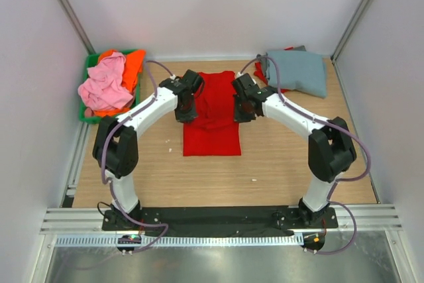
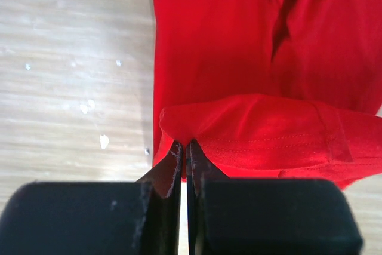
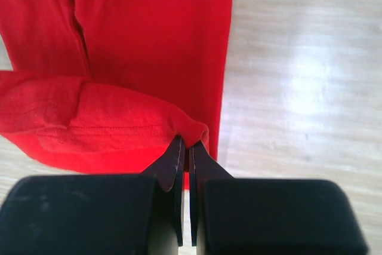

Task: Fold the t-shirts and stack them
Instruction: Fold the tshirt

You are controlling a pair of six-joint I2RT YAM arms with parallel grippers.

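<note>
Noted red t-shirt [image 1: 212, 134] on wooden table [image 1: 278, 164], lifted edge pinched at either end in tight-closed left gripper [image 2: 184, 144] and right gripper [image 3: 186, 141].

Near side: open table [image 1: 218, 177] below red t-shirt [image 1: 212, 134]
Far left: blocked by green bin [image 1: 90, 64], heaped with pink t-shirt [image 1: 106, 84]
Far right: blocked by grey-blue t-shirt [image 1: 301, 71]

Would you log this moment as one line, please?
red t-shirt: mid-table | left tool: shut on its left edge | right tool: shut on its right edge | pink t-shirt: in green bin
</note>
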